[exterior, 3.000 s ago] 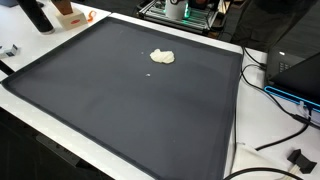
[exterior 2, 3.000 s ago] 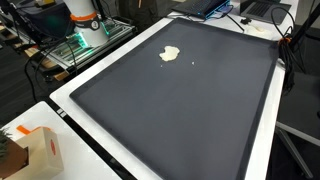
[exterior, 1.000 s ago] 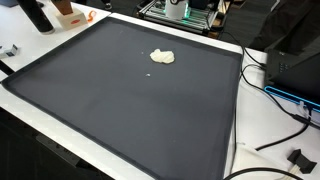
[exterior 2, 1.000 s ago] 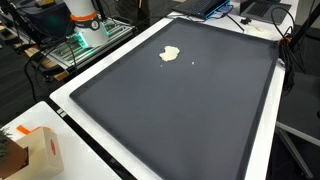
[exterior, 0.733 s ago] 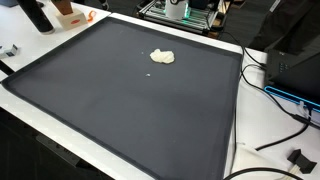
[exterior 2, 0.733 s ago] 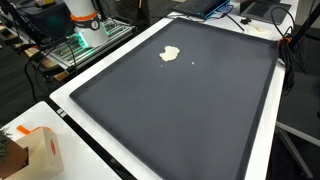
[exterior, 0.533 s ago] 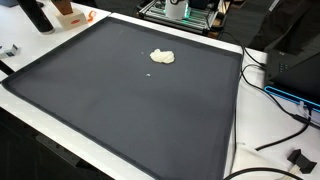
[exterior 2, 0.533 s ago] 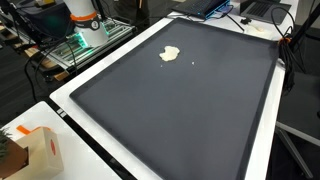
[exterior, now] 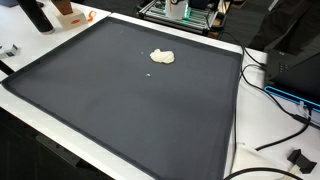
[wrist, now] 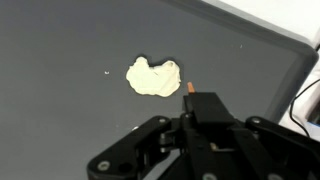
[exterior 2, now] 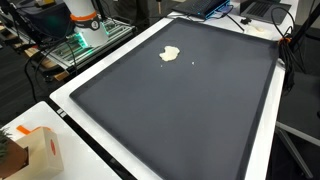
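A cream-coloured lump (exterior: 162, 57) (exterior 2: 170, 54) lies on a large dark mat (exterior: 130, 110) (exterior 2: 190, 110), toward the mat's far side, with a tiny white speck (exterior: 150, 72) close by. In the wrist view the lump (wrist: 153, 77) sits just ahead of my gripper (wrist: 195, 100). The gripper hangs above the mat (wrist: 60, 120) with its jaws drawn together. A small orange tip (wrist: 188, 88) sticks out between the jaws, next to the lump's edge. What the rest of that thin thing is stays hidden. Neither exterior view shows the gripper.
White table margin frames the mat. Cables (exterior: 275, 120) and a dark device (exterior: 300, 75) lie beside one edge. An electronics rack (exterior: 180, 12) stands behind. A dark bottle (exterior: 38, 15) and a small carton (exterior 2: 40, 150) sit at the corners.
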### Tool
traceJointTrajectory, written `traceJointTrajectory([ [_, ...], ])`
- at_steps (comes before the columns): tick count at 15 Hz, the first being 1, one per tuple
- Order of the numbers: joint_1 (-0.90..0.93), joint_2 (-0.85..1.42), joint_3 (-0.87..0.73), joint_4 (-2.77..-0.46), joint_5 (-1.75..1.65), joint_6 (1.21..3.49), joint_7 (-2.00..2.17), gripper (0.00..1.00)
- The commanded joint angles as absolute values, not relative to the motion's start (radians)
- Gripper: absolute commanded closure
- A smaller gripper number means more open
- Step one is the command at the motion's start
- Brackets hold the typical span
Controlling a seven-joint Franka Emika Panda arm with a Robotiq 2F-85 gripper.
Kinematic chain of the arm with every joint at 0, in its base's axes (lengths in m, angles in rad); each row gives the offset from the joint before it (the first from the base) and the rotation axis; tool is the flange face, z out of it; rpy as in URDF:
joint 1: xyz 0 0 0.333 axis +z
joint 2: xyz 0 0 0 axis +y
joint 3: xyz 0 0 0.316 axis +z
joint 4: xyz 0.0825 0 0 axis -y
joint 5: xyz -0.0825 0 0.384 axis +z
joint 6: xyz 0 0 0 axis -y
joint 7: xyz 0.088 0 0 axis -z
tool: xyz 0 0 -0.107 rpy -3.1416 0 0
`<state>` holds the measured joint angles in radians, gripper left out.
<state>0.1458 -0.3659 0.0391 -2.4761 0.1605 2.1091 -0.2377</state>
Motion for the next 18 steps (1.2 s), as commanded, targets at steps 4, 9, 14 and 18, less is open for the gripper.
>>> traceJointTrajectory([
  [4, 0.167, -0.218, -0.105, -2.463, 0.551, 2.151, -0.597, 0.97],
  [9, 0.107, -0.093, -0.114, -2.449, 0.802, 2.059, -0.792, 0.97],
  [14, 0.047, 0.013, -0.086, -2.45, 0.935, 2.076, -0.798, 0.97],
  [18, 0.016, 0.079, -0.072, -2.447, 1.019, 2.093, -0.802, 0.97],
])
